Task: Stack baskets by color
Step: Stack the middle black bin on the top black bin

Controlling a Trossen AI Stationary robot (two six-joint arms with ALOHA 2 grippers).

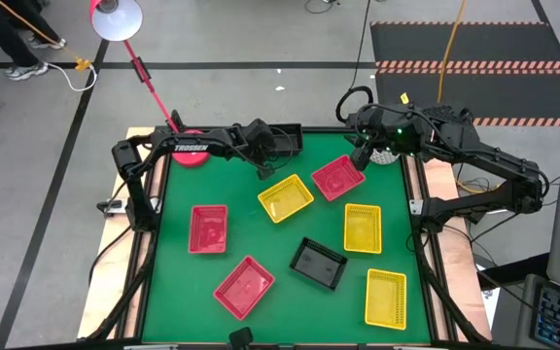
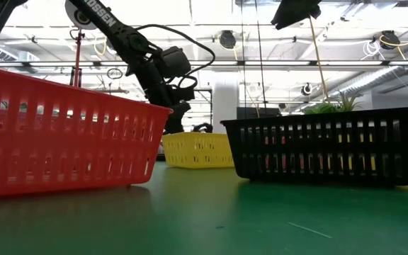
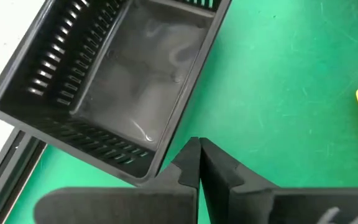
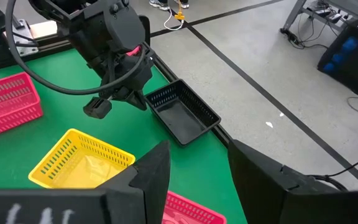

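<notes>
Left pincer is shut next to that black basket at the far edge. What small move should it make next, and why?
Probably open the left pincer and ease it onto the near wall of the black basket. It is shut and empty beside that basket, which sits alone at the table's far edge, apart from the other black basket mid-table. The right pincer hovers open above a red basket.

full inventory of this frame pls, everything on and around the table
red baskets: 3, red, two left and near, one far right
yellow baskets: 3, yellow, centre to near right
black baskets: 2 visible, black, one centre, one at far edge
lamp: 1, pink-red, far left corner
plant: 1, green, far right
table: 1, green top
person: 1, legs only, floor beyond the table
left claw: shut, beside far black basket
right claw: open, empty, over far red basket
</notes>
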